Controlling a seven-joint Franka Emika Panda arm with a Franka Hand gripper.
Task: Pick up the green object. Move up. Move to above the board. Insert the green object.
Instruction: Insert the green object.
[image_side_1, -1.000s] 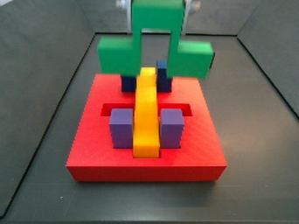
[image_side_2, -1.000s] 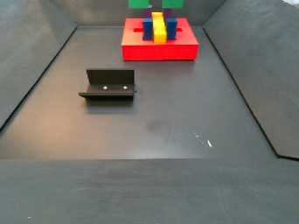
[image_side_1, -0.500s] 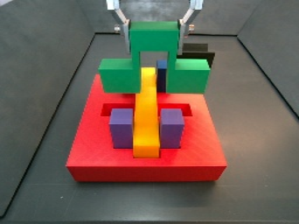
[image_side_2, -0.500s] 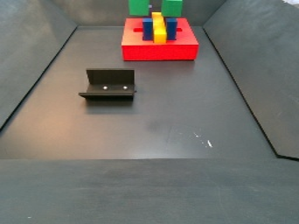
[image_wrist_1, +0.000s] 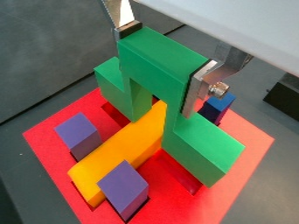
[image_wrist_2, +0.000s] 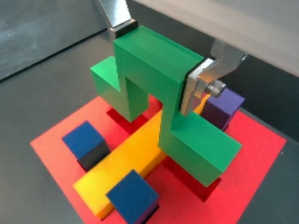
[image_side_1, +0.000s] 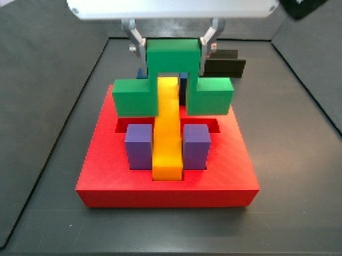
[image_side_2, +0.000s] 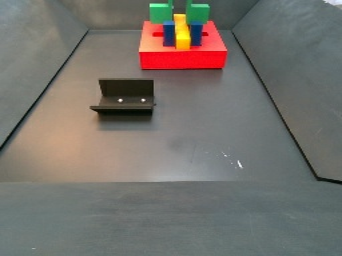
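Observation:
The green object (image_side_1: 173, 86) is an arch-like piece with a raised centre and two lower cubes. My gripper (image_side_1: 174, 45) is shut on its raised centre, and both wrist views show this grip on the green object (image_wrist_1: 158, 66) (image_wrist_2: 152, 70). My gripper (image_wrist_1: 163, 57) (image_wrist_2: 162, 59) holds it over the middle of the red board (image_side_1: 167, 186) (image_side_2: 181, 60). It straddles the long yellow bar (image_side_1: 166, 125) (image_wrist_1: 122, 153) (image_wrist_2: 122, 162), one leg on each side, still above the board.
Two purple blocks (image_side_1: 138, 145) (image_side_1: 198, 143) flank the yellow bar on the board. The black fixture (image_side_1: 225, 65) lies on the floor behind the board. The fixture (image_side_2: 124, 97) stands on the dark floor, well apart from the board. Grey walls enclose the floor.
My gripper has come down with the green object. Its legs have come lower but are still above the board.

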